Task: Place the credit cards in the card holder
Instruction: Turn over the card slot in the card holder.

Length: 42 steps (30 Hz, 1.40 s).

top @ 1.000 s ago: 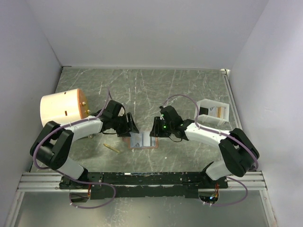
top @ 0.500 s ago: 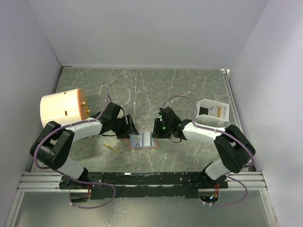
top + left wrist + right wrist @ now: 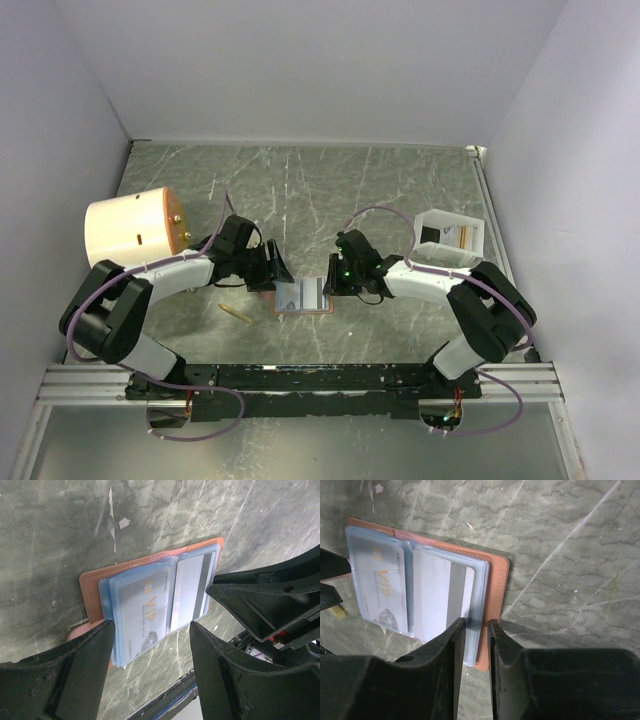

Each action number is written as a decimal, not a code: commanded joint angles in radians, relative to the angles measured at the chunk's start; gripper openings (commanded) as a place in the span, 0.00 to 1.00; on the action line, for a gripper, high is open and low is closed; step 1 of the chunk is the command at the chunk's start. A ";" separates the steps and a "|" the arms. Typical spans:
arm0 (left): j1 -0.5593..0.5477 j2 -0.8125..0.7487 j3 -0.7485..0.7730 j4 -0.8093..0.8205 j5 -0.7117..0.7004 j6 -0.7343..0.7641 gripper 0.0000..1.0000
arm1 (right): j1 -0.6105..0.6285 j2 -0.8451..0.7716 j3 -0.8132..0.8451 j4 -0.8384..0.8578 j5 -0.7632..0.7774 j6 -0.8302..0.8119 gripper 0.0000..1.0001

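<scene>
The card holder [image 3: 498, 580] is looking like matt tan-brown leather with a stitched edge, its clear sleeves [image 3: 481, 580] are showing as thin glossy plastic, and the credit cards [image 3: 145, 615] are reading as smooth plastic, one pale blue with gold print, one whitish-grey with a dull grey stripe. The table [image 3: 50, 530] is showing a grey-green stone-look top, smooth but scratched, with a faint sheen. The fingers [image 3: 85, 680] of the left gripper [image 3: 151, 626] are looking like matt black moulded plastic, and the white tray [image 3: 436, 218] is reading as plastic.
</scene>
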 commanded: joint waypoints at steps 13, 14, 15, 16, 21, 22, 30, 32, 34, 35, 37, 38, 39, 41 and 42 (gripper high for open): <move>0.006 0.015 -0.028 0.103 0.067 -0.024 0.72 | 0.004 0.001 -0.037 0.037 -0.003 0.000 0.24; 0.006 0.016 -0.028 0.112 0.080 -0.025 0.72 | 0.004 0.004 -0.037 0.039 -0.006 0.000 0.24; 0.006 0.018 -0.028 0.119 0.093 -0.027 0.71 | 0.003 0.007 -0.037 0.042 -0.007 0.001 0.24; 0.006 0.017 -0.028 0.123 0.103 -0.030 0.71 | 0.003 0.011 -0.037 0.043 -0.009 0.002 0.24; 0.006 0.008 -0.040 0.170 0.143 -0.053 0.71 | 0.003 0.015 -0.035 0.047 -0.015 0.003 0.23; 0.006 0.007 -0.042 0.181 0.153 -0.061 0.71 | 0.003 0.015 -0.035 0.045 -0.015 0.003 0.23; 0.000 0.000 -0.046 0.279 0.242 -0.133 0.71 | 0.003 0.005 -0.018 0.024 0.006 -0.005 0.25; -0.006 -0.003 -0.047 0.302 0.256 -0.150 0.71 | 0.004 -0.002 -0.012 0.012 0.018 -0.007 0.27; -0.015 -0.003 -0.039 0.309 0.259 -0.157 0.71 | 0.004 -0.016 -0.006 0.002 0.029 -0.011 0.29; -0.019 -0.001 -0.034 0.308 0.259 -0.157 0.71 | 0.003 -0.023 -0.004 -0.004 0.037 -0.013 0.30; -0.028 0.003 -0.020 0.299 0.255 -0.155 0.71 | 0.003 -0.040 -0.001 -0.019 0.061 -0.016 0.31; -0.031 0.007 -0.015 0.292 0.251 -0.153 0.71 | 0.004 -0.050 -0.004 -0.024 0.072 -0.017 0.32; -0.033 0.009 -0.009 0.290 0.249 -0.153 0.71 | 0.003 -0.061 -0.007 -0.028 0.082 -0.017 0.32; -0.037 0.015 0.000 0.290 0.244 -0.154 0.71 | 0.004 -0.084 -0.014 -0.035 0.098 -0.016 0.33; -0.041 0.018 0.002 0.293 0.245 -0.155 0.71 | 0.003 -0.094 -0.015 -0.039 0.105 -0.015 0.33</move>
